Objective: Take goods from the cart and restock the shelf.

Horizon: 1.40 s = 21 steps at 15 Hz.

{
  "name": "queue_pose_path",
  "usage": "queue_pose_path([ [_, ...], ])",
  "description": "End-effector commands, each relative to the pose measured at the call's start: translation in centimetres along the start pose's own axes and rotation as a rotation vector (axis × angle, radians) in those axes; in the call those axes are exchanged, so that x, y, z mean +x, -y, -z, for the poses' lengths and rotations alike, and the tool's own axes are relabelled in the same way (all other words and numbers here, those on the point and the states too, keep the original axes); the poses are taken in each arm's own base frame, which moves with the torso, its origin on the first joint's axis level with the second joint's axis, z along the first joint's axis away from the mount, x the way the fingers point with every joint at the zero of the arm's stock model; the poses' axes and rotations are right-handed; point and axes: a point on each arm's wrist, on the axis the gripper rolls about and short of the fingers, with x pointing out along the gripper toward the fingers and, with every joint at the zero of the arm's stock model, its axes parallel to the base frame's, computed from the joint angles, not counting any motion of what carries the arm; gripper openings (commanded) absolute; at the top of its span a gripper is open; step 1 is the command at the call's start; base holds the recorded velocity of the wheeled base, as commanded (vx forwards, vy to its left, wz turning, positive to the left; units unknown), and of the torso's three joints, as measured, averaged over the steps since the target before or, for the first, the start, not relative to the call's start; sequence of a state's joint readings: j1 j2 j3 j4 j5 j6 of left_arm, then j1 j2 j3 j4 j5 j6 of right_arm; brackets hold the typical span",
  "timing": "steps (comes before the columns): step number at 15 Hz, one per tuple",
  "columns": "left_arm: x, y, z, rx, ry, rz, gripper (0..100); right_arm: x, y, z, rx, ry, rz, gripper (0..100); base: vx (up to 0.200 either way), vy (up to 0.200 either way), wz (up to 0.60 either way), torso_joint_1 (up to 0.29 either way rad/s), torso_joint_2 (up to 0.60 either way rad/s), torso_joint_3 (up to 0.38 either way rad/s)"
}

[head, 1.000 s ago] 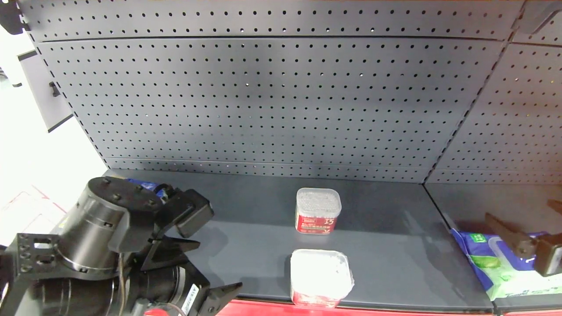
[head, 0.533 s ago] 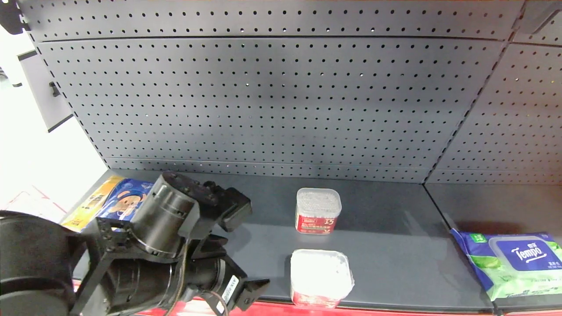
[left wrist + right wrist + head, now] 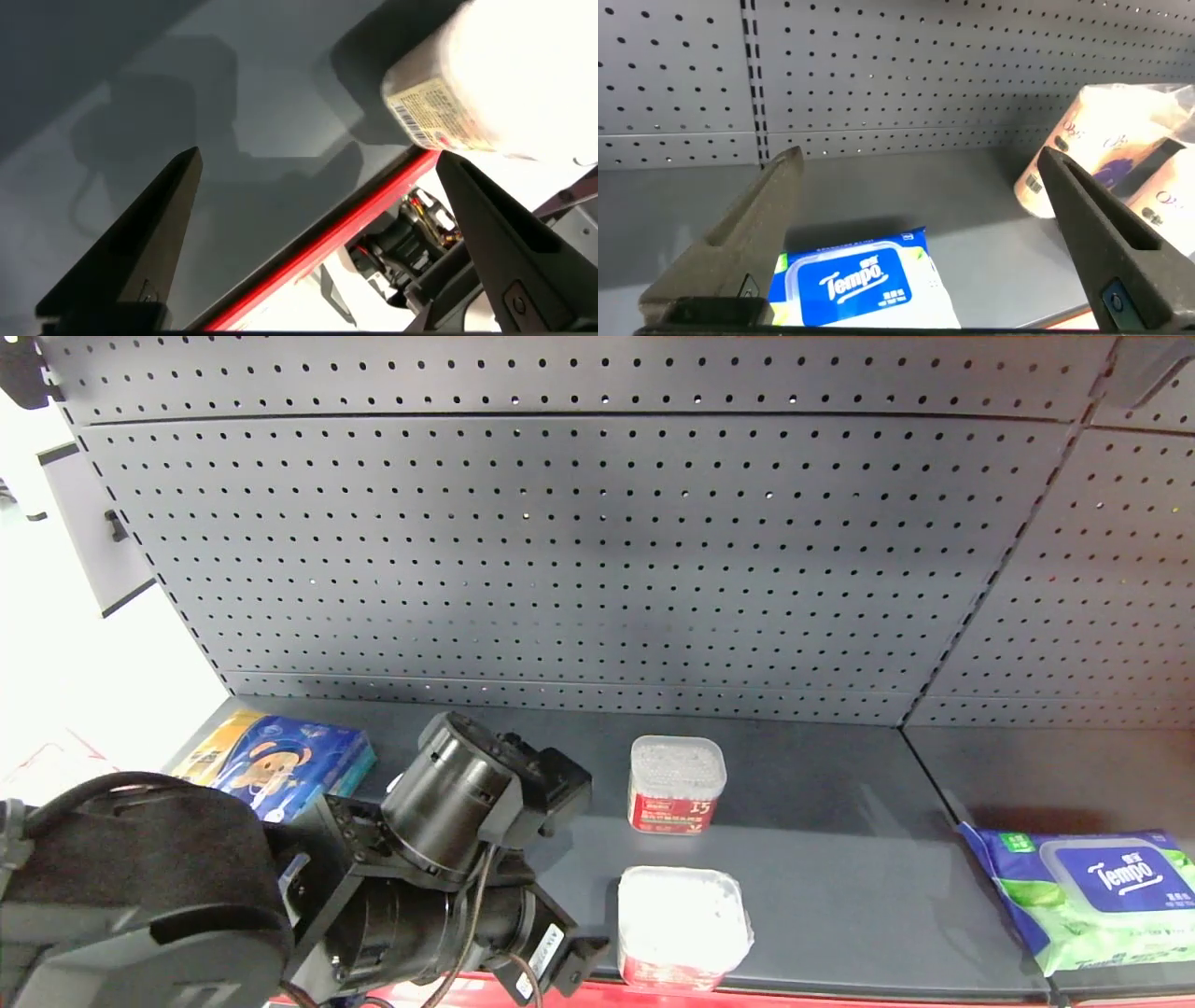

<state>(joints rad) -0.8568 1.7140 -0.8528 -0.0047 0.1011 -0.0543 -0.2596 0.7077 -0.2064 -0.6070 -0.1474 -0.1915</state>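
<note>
On the dark shelf (image 3: 822, 821) stand two clear tubs of cotton swabs, one farther back (image 3: 677, 784) and one at the front edge (image 3: 681, 924). A blue box (image 3: 280, 761) lies at the shelf's left end. A blue and green wet wipes pack (image 3: 1102, 887) lies at the right. My left gripper (image 3: 322, 215) is open and empty, low over the shelf's red front lip (image 3: 318, 252), just left of the front tub (image 3: 505, 84). My right gripper (image 3: 920, 163) is open and empty, facing the wipes pack (image 3: 859, 285).
A grey pegboard wall (image 3: 579, 551) backs the shelf. In the right wrist view a wrapped pack of rolls (image 3: 1120, 159) lies on the shelf beyond the wipes. Bare shelf lies between the tubs and the wipes pack.
My left arm has swung right along the shelf front toward the tubs, uncovering the blue box. The right gripper has pulled back from over the wipes pack, out of the head view.
</note>
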Motion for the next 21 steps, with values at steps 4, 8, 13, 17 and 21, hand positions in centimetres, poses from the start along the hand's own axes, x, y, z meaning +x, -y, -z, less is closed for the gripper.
queue_pose_path([
  [4, 0.9, 0.6, -0.5, 0.013, -0.008, 0.008, 100, 0.1, 0.0, 0.1, 0.008, -0.004, -0.001, 100, 0.0, 0.0, 0.0, 0.0, 0.0, 0.0],
  [8, 1.3, 0.8, -0.8, 0.015, -0.007, 0.01, 100, 0.0, 0.0, 0.0, 0.013, -0.003, -0.001, 100, 0.0, 0.0, 0.0, 0.0, 0.0, 0.0],
  [13, 1.4, 0.8, -0.9, 0.015, -0.006, 0.01, 100, 0.1, 0.0, 0.1, 0.012, -0.007, -0.002, 100, 0.0, 0.0, 0.0, 0.0, 0.0, 0.0],
  [17, 1.4, 0.8, -1.2, 0.014, 0.003, 0.01, 100, 0.1, 0.0, 0.1, 0.012, -0.009, -0.002, 100, 0.0, 0.0, 0.0, 0.0, 0.0, 0.0],
  [21, -0.5, 0.1, -0.8, -0.037, 0.034, -0.026, 100, 0.1, -0.1, 0.3, 0.011, -0.015, -0.013, 100, 0.0, 0.0, 0.0, 0.0, 0.0, 0.0],
])
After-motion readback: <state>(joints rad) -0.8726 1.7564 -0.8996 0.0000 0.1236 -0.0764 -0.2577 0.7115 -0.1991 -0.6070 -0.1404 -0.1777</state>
